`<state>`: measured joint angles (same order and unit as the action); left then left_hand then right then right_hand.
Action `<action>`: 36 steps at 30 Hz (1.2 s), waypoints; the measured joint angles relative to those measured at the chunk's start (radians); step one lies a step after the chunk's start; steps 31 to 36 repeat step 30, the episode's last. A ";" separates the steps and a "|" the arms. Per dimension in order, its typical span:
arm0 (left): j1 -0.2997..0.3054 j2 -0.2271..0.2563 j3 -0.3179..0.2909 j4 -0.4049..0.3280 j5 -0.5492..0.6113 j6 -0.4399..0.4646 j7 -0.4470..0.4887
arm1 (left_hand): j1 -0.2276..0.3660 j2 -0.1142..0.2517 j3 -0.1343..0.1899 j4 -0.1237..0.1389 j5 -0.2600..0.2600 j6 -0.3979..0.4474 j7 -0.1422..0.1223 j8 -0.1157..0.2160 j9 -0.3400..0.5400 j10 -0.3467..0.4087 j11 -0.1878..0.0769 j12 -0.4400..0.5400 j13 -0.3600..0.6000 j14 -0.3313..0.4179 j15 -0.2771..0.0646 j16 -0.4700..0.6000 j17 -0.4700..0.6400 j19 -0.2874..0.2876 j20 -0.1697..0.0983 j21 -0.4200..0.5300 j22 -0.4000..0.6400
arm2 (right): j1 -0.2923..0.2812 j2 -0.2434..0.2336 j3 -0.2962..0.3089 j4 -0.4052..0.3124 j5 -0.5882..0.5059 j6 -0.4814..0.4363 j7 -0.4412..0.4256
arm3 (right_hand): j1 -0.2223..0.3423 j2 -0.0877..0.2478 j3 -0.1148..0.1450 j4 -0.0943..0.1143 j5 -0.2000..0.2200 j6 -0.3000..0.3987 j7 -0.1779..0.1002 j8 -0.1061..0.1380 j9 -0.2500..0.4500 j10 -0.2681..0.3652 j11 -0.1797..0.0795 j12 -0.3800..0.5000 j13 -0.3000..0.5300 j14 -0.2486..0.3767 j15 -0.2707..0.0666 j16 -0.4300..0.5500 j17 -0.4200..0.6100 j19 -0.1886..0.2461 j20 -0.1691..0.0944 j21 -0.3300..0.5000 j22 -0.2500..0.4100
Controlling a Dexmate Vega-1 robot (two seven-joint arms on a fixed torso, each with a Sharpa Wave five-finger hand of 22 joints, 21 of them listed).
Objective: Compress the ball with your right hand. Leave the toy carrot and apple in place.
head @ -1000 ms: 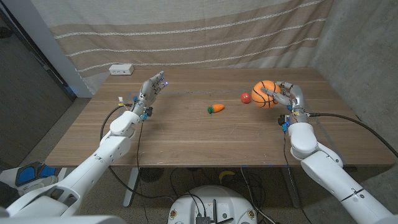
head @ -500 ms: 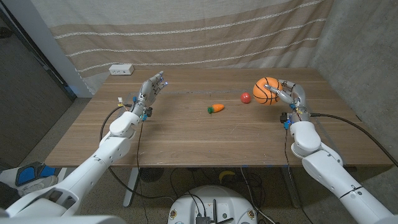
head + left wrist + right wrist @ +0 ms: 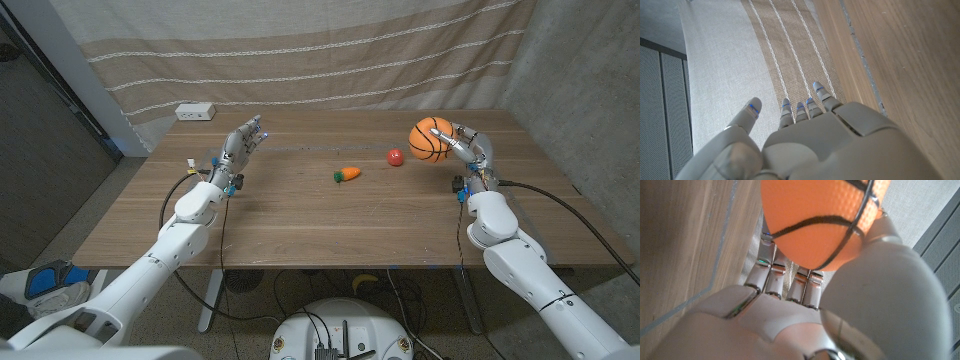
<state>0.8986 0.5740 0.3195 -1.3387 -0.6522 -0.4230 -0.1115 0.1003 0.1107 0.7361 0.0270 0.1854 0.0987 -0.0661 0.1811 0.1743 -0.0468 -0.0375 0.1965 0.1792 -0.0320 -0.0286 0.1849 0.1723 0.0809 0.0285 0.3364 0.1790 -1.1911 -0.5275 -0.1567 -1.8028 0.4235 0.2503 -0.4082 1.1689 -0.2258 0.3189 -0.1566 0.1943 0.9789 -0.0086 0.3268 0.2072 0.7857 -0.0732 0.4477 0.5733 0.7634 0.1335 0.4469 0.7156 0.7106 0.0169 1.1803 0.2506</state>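
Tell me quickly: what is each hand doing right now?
Left hand: open, holding nothing.
Right hand: holding the orange ball.

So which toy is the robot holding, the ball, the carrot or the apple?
The orange ball. The right hand has its fingers around it, while the carrot and the red apple lie untouched on the table.

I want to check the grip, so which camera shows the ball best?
The right wrist view: the ball looms close against the right hand, its fingers beneath it. The head view shows it whole but small in that hand; the left wrist view shows curtain and table.
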 measured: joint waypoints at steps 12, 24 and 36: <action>0.031 0.014 -0.011 -0.033 -0.003 -0.001 0.015 | 0.000 0.000 0.001 -0.001 0.000 0.000 0.000 0.000 0.000 0.000 0.000 0.000 0.000 0.000 0.000 0.000 0.000 0.000 0.000 -0.004 0.000 | 0.014 0.020 -0.002 0.039 0.100 0.076 0.066 | 0.000 0.000 0.000 0.000 -0.002 0.000 0.000 -0.008 0.000 0.000 0.000 -0.001 0.004 0.000 0.000 0.000 0.000 0.000 0.000 0.008 -0.009; 0.045 0.017 -0.015 -0.048 -0.006 -0.002 0.017 | 0.000 0.000 0.001 -0.001 0.000 0.000 0.000 0.000 0.000 0.000 0.000 0.000 0.000 0.000 0.000 0.000 0.000 0.000 0.000 -0.007 0.000 | 0.008 0.042 0.008 0.068 0.199 0.138 0.125 | -0.003 0.003 0.000 0.000 -0.005 0.000 0.000 -0.011 -0.001 0.000 0.000 -0.008 0.012 0.000 0.000 -0.003 0.005 0.000 0.000 0.008 -0.019; 0.051 0.018 -0.017 -0.055 -0.006 -0.004 0.021 | 0.000 0.000 0.001 -0.001 0.000 0.000 0.000 0.000 0.000 0.000 0.000 0.000 0.000 0.000 0.000 0.000 0.000 0.000 0.000 -0.007 0.000 | 0.019 0.067 0.013 0.109 0.268 0.191 0.189 | -0.003 0.003 0.000 0.000 -0.005 0.000 0.000 -0.012 0.000 0.000 0.000 -0.009 0.013 0.000 0.000 -0.003 0.005 0.000 0.000 0.015 -0.023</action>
